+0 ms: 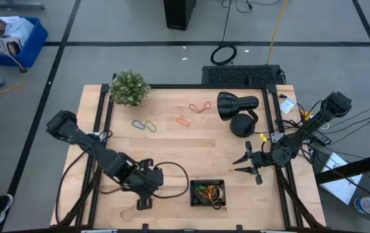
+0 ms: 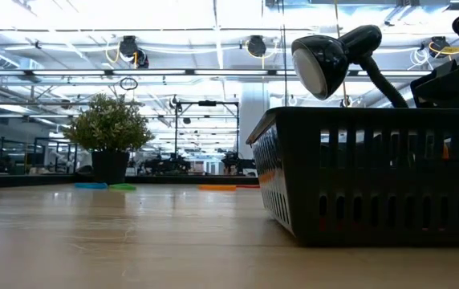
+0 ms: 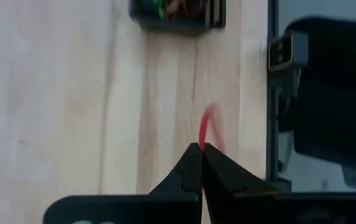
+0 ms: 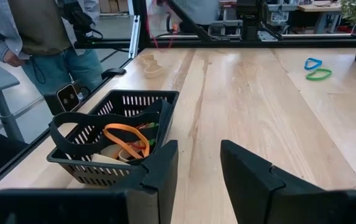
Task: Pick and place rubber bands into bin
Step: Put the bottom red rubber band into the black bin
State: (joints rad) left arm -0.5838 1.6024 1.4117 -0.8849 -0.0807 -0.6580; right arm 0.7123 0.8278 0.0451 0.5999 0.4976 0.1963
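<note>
The bin (image 1: 208,192) is a small black slotted tray near the table's near edge; orange, green and tan rubber bands and a black loop (image 4: 72,124) lie in it. My left gripper (image 1: 154,183) is left of the bin, shut on a red rubber band (image 3: 208,124). A tan band (image 4: 150,62) lies on the table by that gripper. Blue and green bands (image 1: 143,125), an orange band (image 1: 183,121) and a red band (image 1: 200,107) lie flat farther back. My right gripper (image 1: 244,162) is open and empty, right of the bin. My left gripper pinches the red rubber band between its two fingertips (image 3: 193,163), which point mostly downward. The band's free part (image 3: 206,121) reaches out past the tips and is blurred. Whether it touches the table, I cannot tell.
A black lamp (image 1: 237,107) stands at the far right and a potted plant (image 1: 129,87) at the far left corner. Bare wood lies between the bin and the loose bands. A person (image 4: 47,37) stands beyond the table's near edge.
</note>
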